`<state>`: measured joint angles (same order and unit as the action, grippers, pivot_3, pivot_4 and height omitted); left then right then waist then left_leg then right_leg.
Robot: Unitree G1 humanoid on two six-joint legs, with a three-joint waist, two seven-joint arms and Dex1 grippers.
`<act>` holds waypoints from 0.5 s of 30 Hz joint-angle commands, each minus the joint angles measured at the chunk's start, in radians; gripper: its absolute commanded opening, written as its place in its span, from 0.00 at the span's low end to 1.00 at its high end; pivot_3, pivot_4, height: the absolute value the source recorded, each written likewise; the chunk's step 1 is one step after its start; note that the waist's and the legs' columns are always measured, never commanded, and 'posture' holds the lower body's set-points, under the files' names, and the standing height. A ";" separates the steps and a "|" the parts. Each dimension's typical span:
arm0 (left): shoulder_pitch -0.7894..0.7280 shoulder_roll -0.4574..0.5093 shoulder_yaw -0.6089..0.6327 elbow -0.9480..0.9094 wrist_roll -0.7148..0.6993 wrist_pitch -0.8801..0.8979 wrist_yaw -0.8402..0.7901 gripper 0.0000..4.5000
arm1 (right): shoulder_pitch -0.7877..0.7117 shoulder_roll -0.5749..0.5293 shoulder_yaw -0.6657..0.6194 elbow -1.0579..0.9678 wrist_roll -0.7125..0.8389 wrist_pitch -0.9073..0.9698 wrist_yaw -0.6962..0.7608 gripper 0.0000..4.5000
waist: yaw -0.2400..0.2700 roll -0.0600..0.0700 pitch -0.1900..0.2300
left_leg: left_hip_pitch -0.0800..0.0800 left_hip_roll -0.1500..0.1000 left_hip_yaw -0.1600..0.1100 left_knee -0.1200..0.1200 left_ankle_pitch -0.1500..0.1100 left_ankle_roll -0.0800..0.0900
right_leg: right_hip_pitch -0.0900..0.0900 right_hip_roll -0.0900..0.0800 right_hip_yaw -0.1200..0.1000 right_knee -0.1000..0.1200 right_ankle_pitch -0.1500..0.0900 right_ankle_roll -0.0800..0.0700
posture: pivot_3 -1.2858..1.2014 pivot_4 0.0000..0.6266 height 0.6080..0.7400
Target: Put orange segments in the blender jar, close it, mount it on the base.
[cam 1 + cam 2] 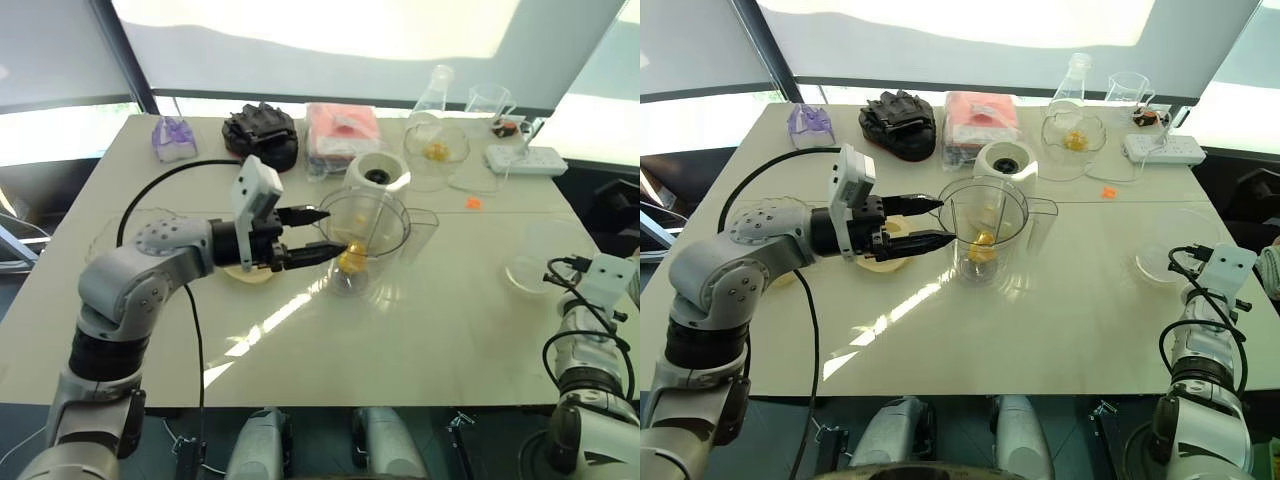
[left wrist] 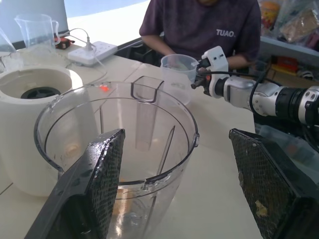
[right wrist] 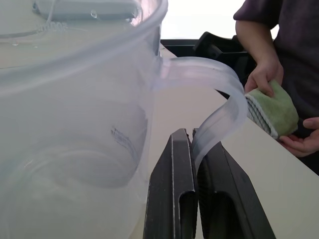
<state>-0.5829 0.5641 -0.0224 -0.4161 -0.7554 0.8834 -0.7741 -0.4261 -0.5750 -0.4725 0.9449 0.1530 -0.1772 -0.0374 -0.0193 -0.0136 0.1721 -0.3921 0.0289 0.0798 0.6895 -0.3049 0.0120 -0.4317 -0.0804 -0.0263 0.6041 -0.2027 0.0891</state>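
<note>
The blender jar (image 1: 367,235) is clear plastic with a wide round rim, and it tapers to a narrower foot. Inside, thin ribs run down the wall. It stands upright near the middle of the bench (image 1: 300,350), long axis vertical and mouth facing straight up. Its side handle (image 1: 421,236) points away from my left gripper, toward my right side. Yellow-orange, glossy orange segments (image 1: 352,261) lie at the bottom of the jar.

My left gripper (image 1: 312,233) is level at the jar's left side, by the rim, pointing across at it. Its two fingers are spread as wide as they go and grasp nothing. In the left wrist view one finger (image 2: 102,189) overlaps the near wall of the jar, and the other stands well off to the side.

Just behind the jar sits the base (image 1: 378,176), cream-white and squat, with its dark socket facing up. A flat cream lid (image 1: 248,272) lies on the bench left of the jar, under my left wrist. Farther behind the jar, past the base, a clear bowl (image 1: 437,150) holds more yellow pieces.

Well to the right of the jar, my right gripper (image 3: 194,137) has its fingers closed tight. They pinch the thin handle strip of a clear plastic cup (image 3: 75,124). Beyond the cup, a person's hand (image 3: 263,74) holds a green cloth (image 3: 274,112).
</note>
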 commanded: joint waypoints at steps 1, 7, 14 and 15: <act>-0.023 0.013 0.033 -0.024 -0.020 -0.006 0.001 0.78 | 0.014 -0.014 0.000 -0.075 0.007 -0.014 0.003 0.01 | 0.000 0.000 0.000 | 0.000 0.000 0.000 -0.001 0.000 0.000 | 0.000 0.000 0.000 -0.001 0.000 0.000 | 0.52 0.24 1.00; -0.052 0.061 0.089 0.069 -0.004 -0.034 -0.023 0.78 | 0.015 -0.013 0.017 -0.322 0.016 0.029 0.011 0.01 | -0.004 0.003 0.001 | 0.000 0.000 0.001 -0.005 0.000 0.000 | 0.000 0.000 0.000 -0.004 0.000 0.000 | 0.52 0.24 1.00; -0.077 0.123 0.081 0.176 0.060 -0.102 -0.081 0.78 | -0.065 -0.055 0.074 -0.562 -0.017 0.112 0.050 0.01 | 0.000 0.005 0.003 | 0.000 0.000 0.001 -0.006 0.000 -0.001 | -0.001 0.001 -0.001 -0.004 0.000 0.000 | 0.52 0.24 1.00; -0.077 0.134 0.078 0.189 0.071 -0.111 -0.093 0.78 | -0.087 -0.072 0.096 -0.600 -0.028 0.135 0.072 0.01 | 0.000 0.005 0.003 | 0.000 0.000 0.001 -0.006 0.000 -0.001 | -0.001 0.001 -0.001 -0.004 0.000 0.000 | 0.52 0.24 1.00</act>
<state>-0.6348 0.6781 0.0339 -0.2302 -0.6991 0.8046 -0.8474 -0.4679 -0.6001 -0.3852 0.4435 0.1399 -0.0546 0.0090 -0.0194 -0.0086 0.1752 -0.3920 0.0292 0.0811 0.6835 -0.3045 0.0114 -0.4324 -0.0799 -0.0269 0.5996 -0.2025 0.0895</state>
